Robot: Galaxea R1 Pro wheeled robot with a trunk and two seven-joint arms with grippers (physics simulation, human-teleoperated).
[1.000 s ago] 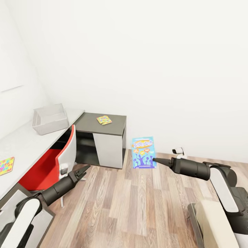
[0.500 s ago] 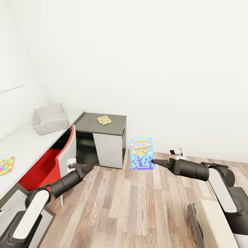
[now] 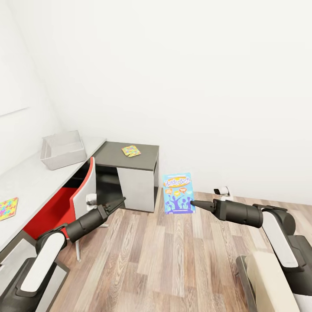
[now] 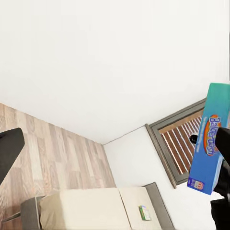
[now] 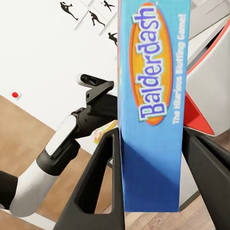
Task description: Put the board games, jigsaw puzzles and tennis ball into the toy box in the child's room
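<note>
White-shelled arms, dark grey forearms tapering to black jaws.

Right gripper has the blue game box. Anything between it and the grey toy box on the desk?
Yes: the left arm's gripper and the red-and-white chair lie between the blue Balderdash game box and the light grey toy box.

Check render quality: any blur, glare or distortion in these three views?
Head view: sharp, flat even light, walls washed near-white, faint shadow under the table. Right wrist view: the blue board game looms between the right gripper fingers, title crisp. Left wrist view: rotated, floor and bed tilted, no glare.
</note>
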